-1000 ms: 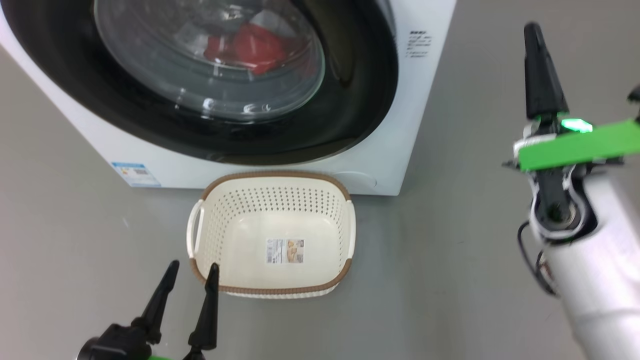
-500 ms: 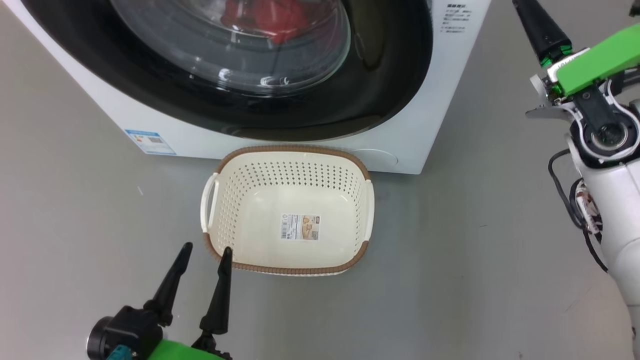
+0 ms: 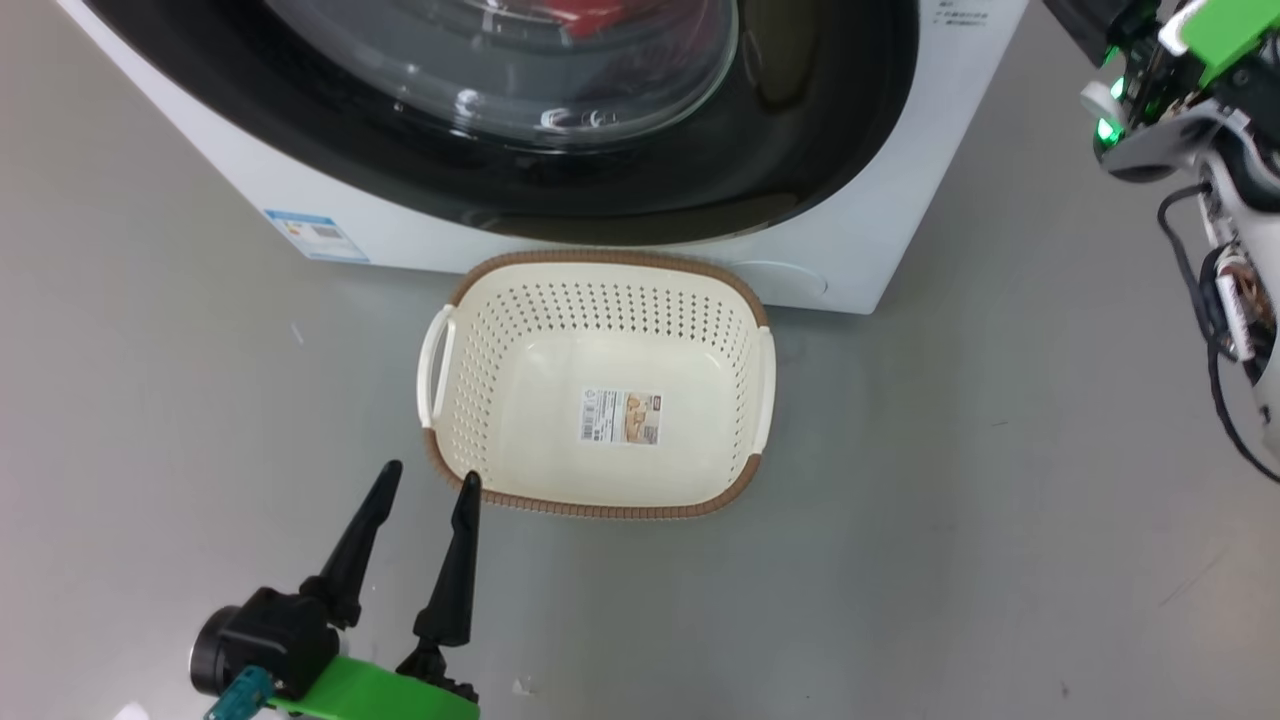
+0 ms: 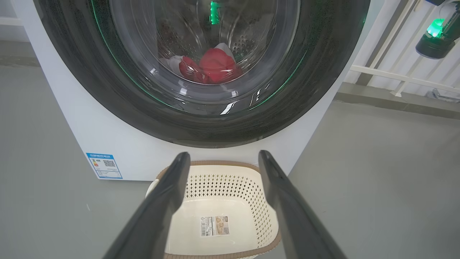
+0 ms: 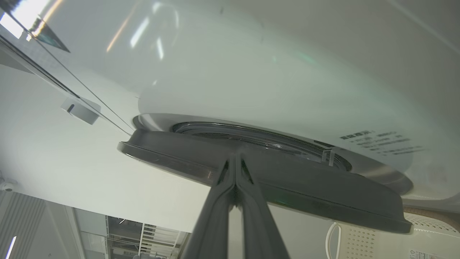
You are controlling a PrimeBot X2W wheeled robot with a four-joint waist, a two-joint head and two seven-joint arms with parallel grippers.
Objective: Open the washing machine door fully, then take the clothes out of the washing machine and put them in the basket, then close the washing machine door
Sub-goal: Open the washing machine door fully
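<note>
Hovering well above the floor [image 3: 150,400], my left pincer [image 3: 431,472] has its two fingers spread wide apart with nothing between them, tips aimed far toward the washer [image 3: 880,230]. It is higher than the basket [image 3: 600,260] and short of it, apart from the rim.

The basket stands upright on the floor, just in front of the washer's base and below the door [image 3: 800,150]. It holds nothing but a paper label [image 3: 620,417] on its bottom. A small blue label [image 3: 315,235] is stuck low on the washer's front, left of the basket.

The door is ajar, standing off the front, its black rim ringing the clear glass. Through that glass I see the clothes [image 4: 215,66], a red and white heap lying at the bottom of the drum.

My right pincer [image 5: 235,158] is up at the far right, fingers pressed together and holding nothing. Its tips point at the door's outer edge, seen side-on from my right wrist. Whether they touch that edge I cannot tell.
</note>
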